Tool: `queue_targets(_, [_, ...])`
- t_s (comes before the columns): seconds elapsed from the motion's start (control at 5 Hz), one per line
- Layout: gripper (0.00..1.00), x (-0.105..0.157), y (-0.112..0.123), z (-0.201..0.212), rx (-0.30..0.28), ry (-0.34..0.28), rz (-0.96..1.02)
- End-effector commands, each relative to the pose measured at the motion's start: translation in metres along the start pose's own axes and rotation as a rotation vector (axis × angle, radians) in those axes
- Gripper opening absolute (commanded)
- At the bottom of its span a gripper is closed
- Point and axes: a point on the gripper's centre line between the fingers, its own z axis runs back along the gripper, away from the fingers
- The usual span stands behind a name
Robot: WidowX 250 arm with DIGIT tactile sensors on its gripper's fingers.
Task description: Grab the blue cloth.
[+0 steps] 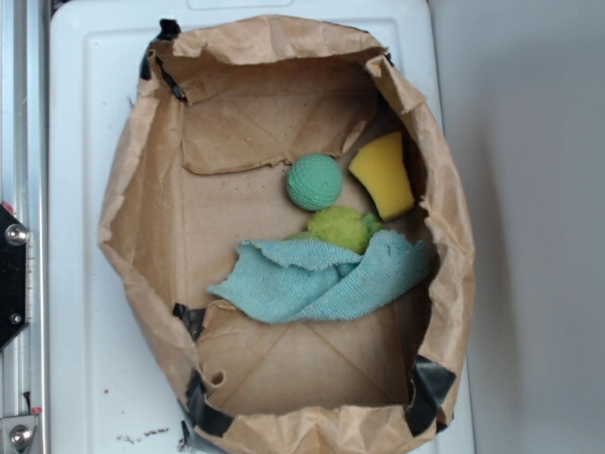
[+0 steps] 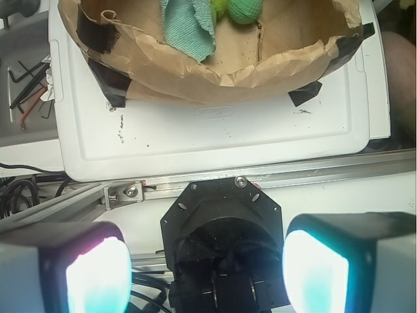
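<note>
The blue cloth (image 1: 321, 276) lies rumpled inside a brown paper bag (image 1: 142, 199) with its rim rolled down, toward the bag's right half. In the wrist view the blue cloth (image 2: 189, 26) shows at the top edge, far from the fingers. My gripper (image 2: 207, 267) is open, with two glowing pads (image 2: 98, 277) wide apart at the bottom of the wrist view and nothing between them. It hangs over the robot's black base, outside the bag. The gripper does not show in the exterior view.
A green knitted ball (image 1: 314, 182), a yellow-green fuzzy ball (image 1: 338, 227) partly under the cloth, and a yellow sponge wedge (image 1: 383, 173) lie in the bag. The bag stands on a white tray (image 2: 215, 137). An aluminium rail (image 2: 260, 179) and the black robot base (image 2: 221, 241) lie below.
</note>
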Motion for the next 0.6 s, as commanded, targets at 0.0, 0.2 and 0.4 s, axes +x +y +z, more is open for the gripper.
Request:
queue_targets(0.0, [1.00,0.000,0.000,0.000,0.000,0.000,0.000])
queue_targets(0.2, [1.00,0.027,0.001,-0.012,0.039,0.006,0.059])
queue_targets(0.4, [1.00,0.059,-0.006,-0.026,0.094,0.056,0.159])
